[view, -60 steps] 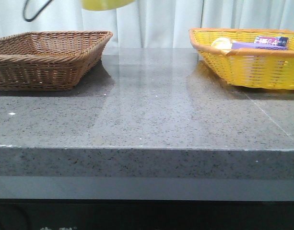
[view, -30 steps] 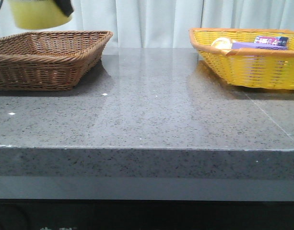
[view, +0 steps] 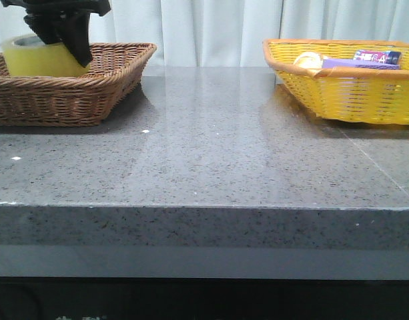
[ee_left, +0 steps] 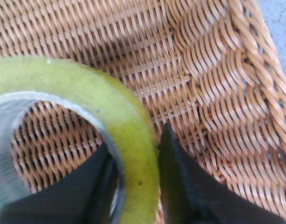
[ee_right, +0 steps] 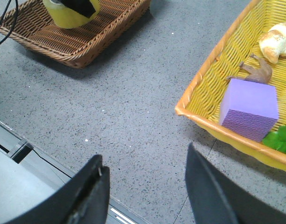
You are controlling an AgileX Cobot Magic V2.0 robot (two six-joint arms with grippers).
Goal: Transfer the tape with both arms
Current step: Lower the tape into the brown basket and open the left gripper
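The yellow tape roll sits low inside the brown wicker basket at the left back of the table. My left gripper is shut on its wall, one finger inside the core, one outside. In the left wrist view the tape is pinched between my black fingers just over the basket's woven floor. In the right wrist view the tape shows in the brown basket. My right gripper is open and empty, high above the grey table.
A yellow wicker basket stands at the right back, holding a purple box, a bread roll, a small brown animal figure and green leaves. The grey stone table lies between the baskets; its front edge is near.
My left gripper has carried the tape leftward and down, from above the table's back into the brown basket.
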